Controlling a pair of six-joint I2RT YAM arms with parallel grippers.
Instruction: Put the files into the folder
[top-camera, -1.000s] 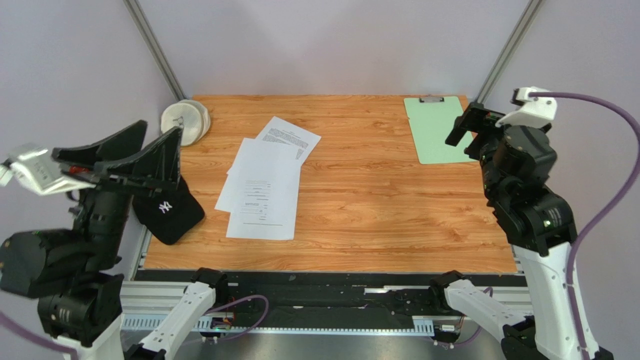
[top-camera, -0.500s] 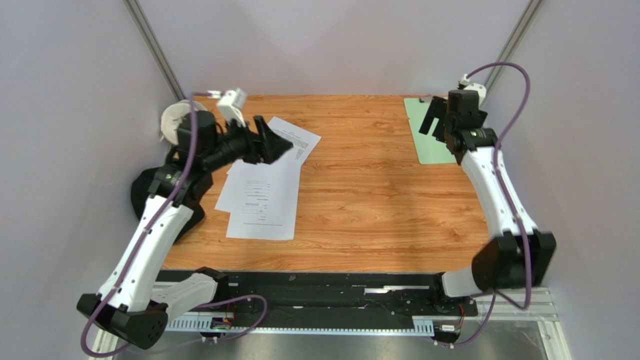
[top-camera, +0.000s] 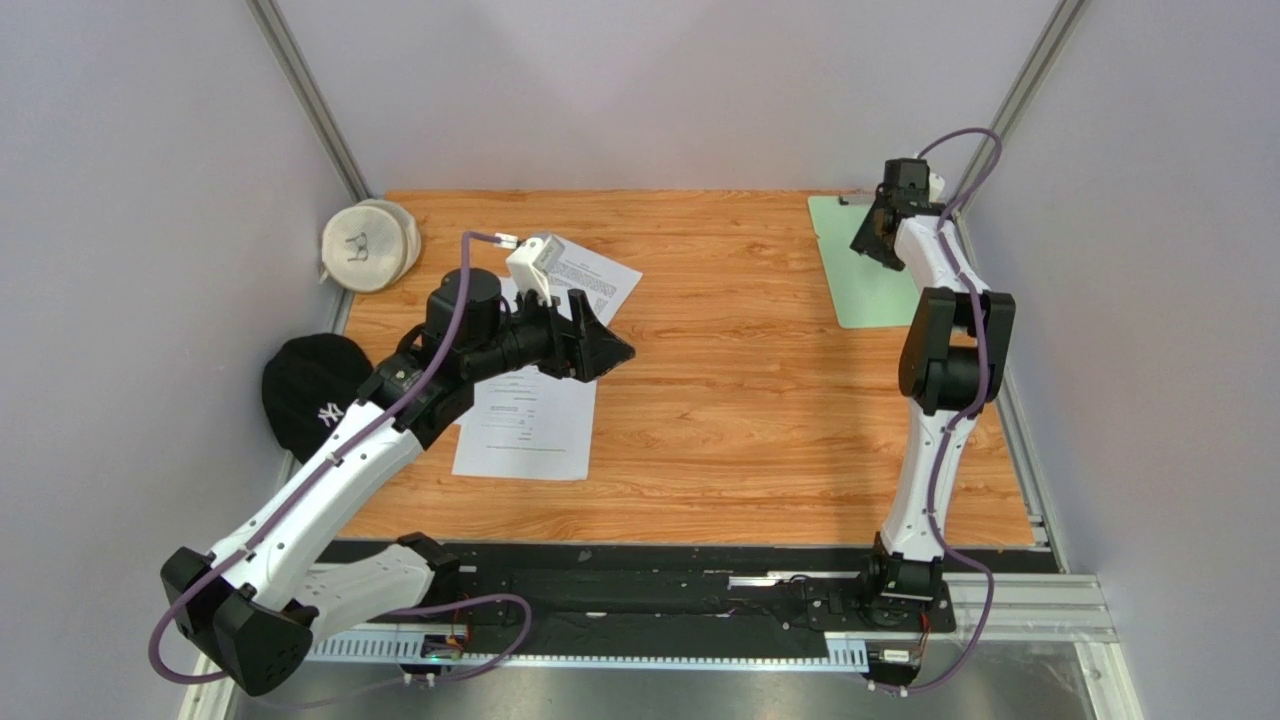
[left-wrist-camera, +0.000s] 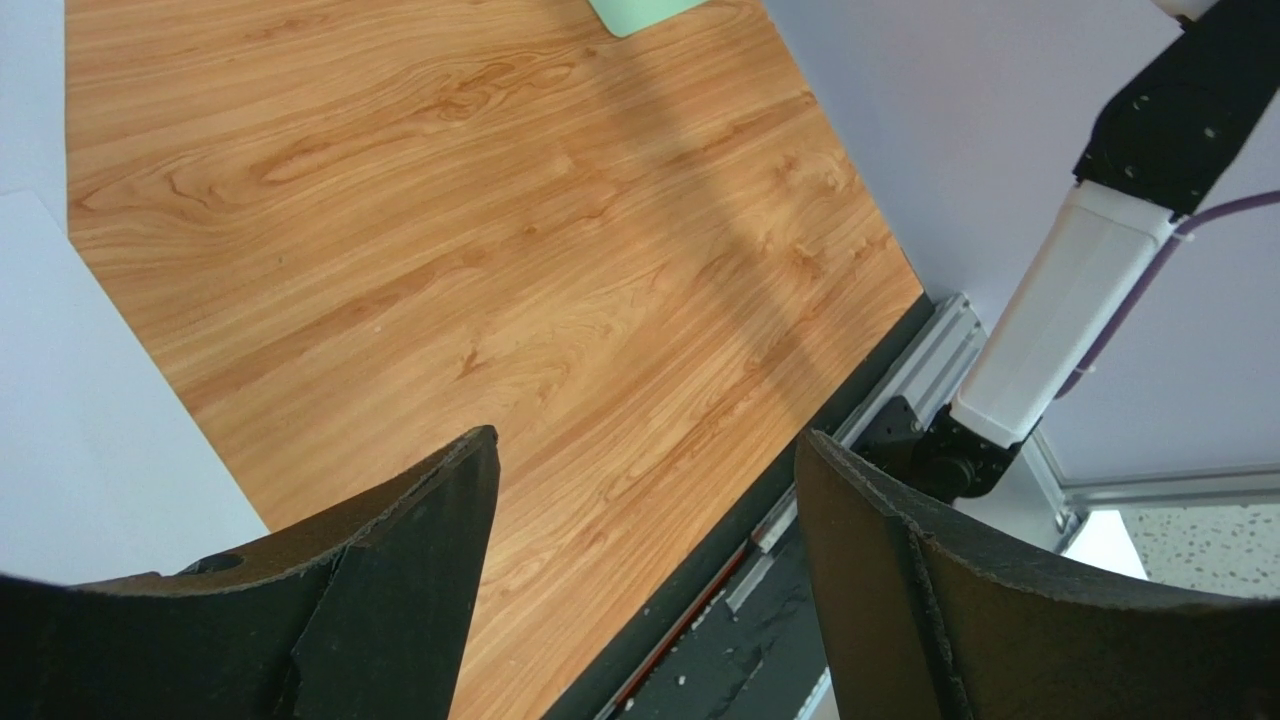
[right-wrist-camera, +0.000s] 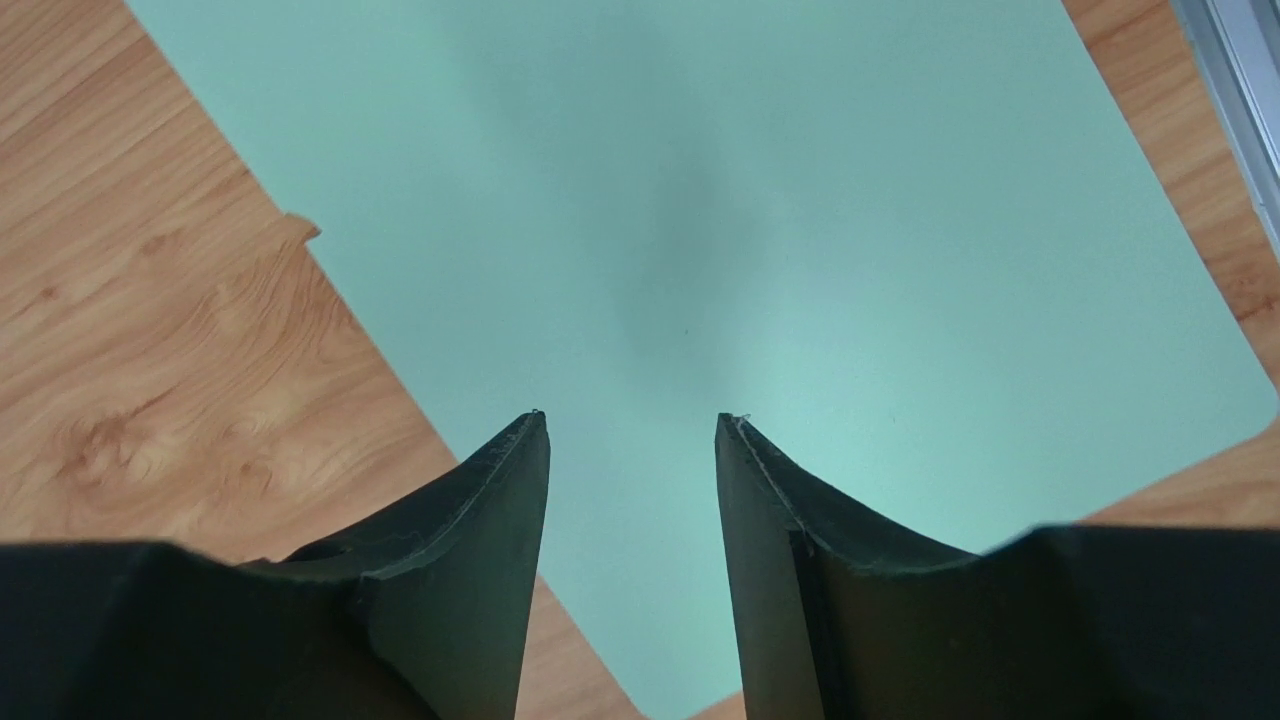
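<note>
The files (top-camera: 529, 423) are white printed sheets overlapping on the left half of the wooden table, one lying further back (top-camera: 598, 278). My left gripper (top-camera: 613, 356) hovers over their right edge, open and empty. In the left wrist view its jaws (left-wrist-camera: 646, 438) stand wide over bare wood, with a white sheet (left-wrist-camera: 68, 435) at the left. The folder (top-camera: 869, 285) is a pale green board at the back right. My right gripper (top-camera: 872, 240) hangs above the board's middle. The right wrist view shows that gripper (right-wrist-camera: 631, 423) narrowly open over the green folder (right-wrist-camera: 751, 195), holding nothing.
A black cap (top-camera: 308, 402) lies off the table's left edge, and a white round object (top-camera: 370, 243) sits at the back left corner. Metal frame posts (top-camera: 308, 90) rise at both back corners. A black rail (top-camera: 676, 570) runs along the near edge.
Both arms swung out from near the camera over the table: the left to the sheets, the right to the green board. Both pairs of jaws have narrowed, the right more.
</note>
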